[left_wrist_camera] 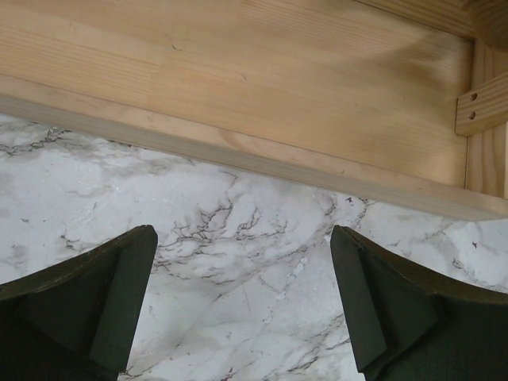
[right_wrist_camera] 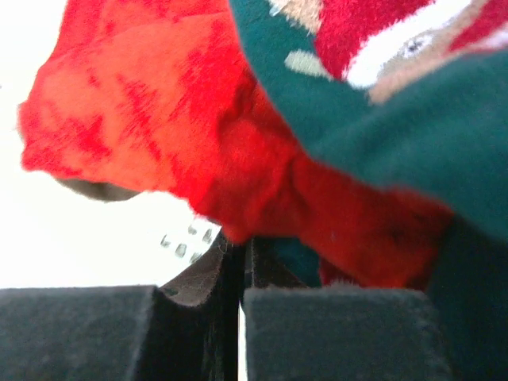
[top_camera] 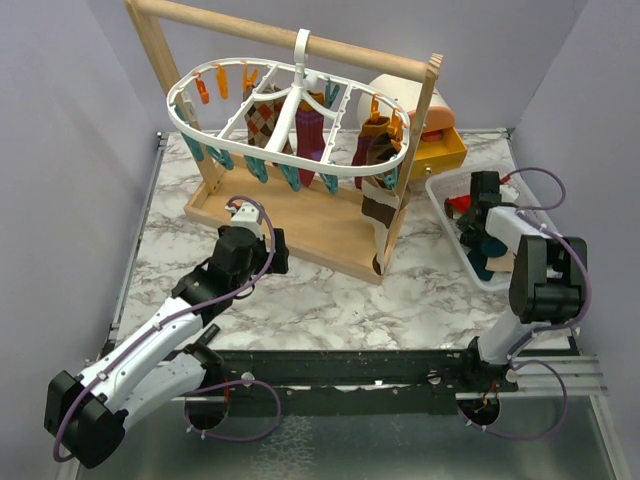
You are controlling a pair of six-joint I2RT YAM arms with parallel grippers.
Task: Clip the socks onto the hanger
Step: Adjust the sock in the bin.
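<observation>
My right gripper (right_wrist_camera: 242, 262) is squeezed together beside the red sock (right_wrist_camera: 159, 119) in the white basket (top_camera: 455, 232). It looks soft and floppy, so I should pinch an edge. My left gripper (left_wrist_camera: 242, 262) is wide apart.

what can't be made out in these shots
Right wrist view: whether the right gripper pinches the red sock; too close, blurred.
Top view: contents of the basket, mostly hidden by the right arm.
Top view: which clips hold the socks on the hanger; too small.
Left wrist view: hanger out of frame; only rack base shows.
</observation>
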